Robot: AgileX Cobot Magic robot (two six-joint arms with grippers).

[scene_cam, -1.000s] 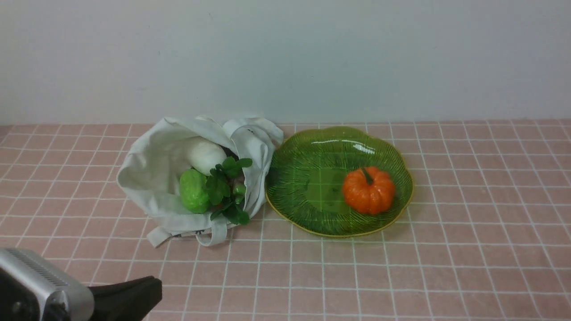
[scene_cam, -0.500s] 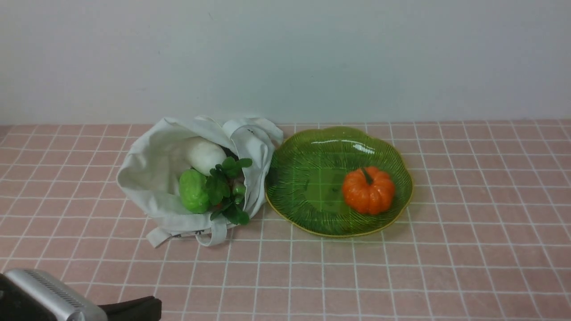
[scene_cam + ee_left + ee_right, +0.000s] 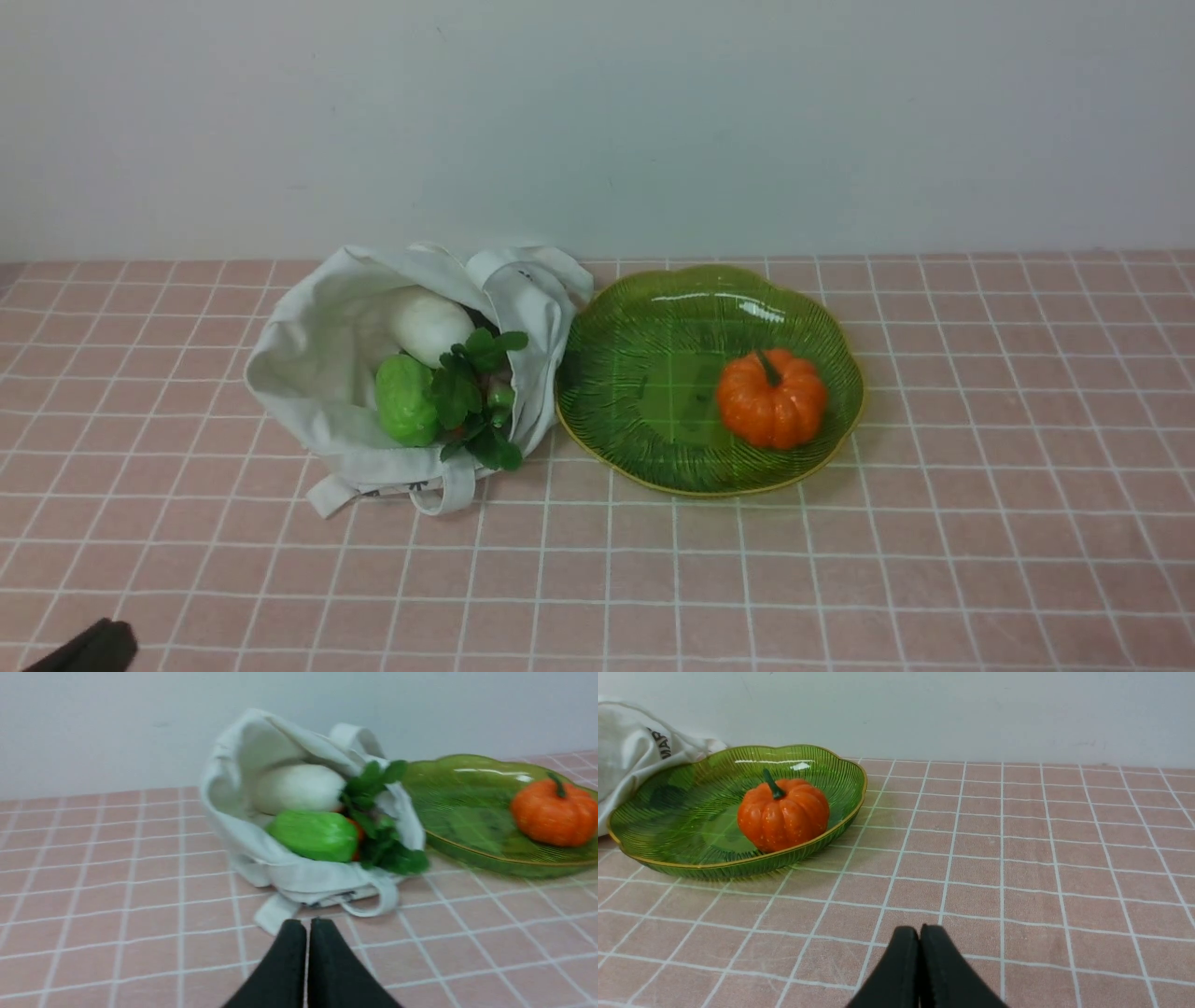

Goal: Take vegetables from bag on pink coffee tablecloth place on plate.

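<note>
The off-white bag lies open on the pink tablecloth, touching the green plate on its left. In the bag are a white rounded piece, a bumpy light-green piece and dark leafy sprigs; a smaller orange piece peeks out behind the green one. The orange pumpkin sits on the plate. My left gripper is shut and empty, well short of the bag; only its tip shows in the front view. My right gripper is shut and empty, on the near side of the plate.
A pale wall rises just behind the bag and plate. The plate and pumpkin also show in the right wrist view. The right arm is out of the front view.
My left arm has drawn back toward the lower left corner of the front view until only the dark fingertips show. Bag, vegetables and plate have not moved.
</note>
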